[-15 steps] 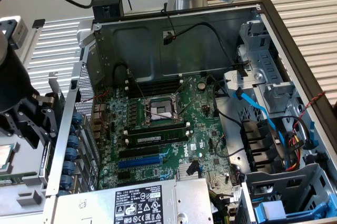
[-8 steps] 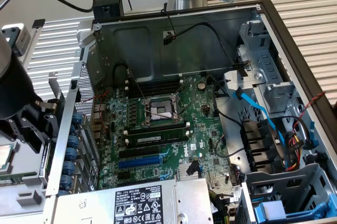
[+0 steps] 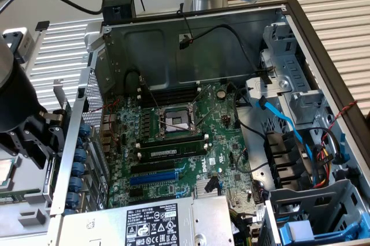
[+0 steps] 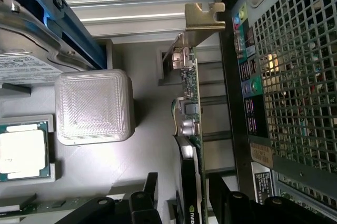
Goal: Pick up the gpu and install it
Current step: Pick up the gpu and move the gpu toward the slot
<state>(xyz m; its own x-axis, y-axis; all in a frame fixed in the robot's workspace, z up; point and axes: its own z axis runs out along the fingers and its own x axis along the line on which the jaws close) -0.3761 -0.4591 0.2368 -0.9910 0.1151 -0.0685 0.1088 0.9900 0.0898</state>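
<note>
The gpu (image 4: 191,103) stands on its edge just outside the computer case. In the wrist view I see it edge-on: a green board, a black shroud at the near end and a silver bracket (image 4: 202,16) at the far end. My gripper (image 4: 187,208) is open. Its black fingers (image 4: 145,203) sit one on each side of the card's shroud end, and there is a gap on at least one side. In the exterior view my gripper (image 3: 34,142) hangs at the exterior view's left, outside the case wall. The motherboard (image 3: 173,142) lies inside the open case, with its blue and black slots (image 3: 153,176) facing up.
A white ribbed block (image 4: 92,105), a loose processor (image 4: 21,150) and a hard drive (image 4: 31,66) lie beside the card. The case's perforated rear panel (image 4: 295,77) stands close on the card's other side. Cables (image 3: 277,116), the drive cage (image 3: 289,84) and the power supply (image 3: 150,223) crowd the case.
</note>
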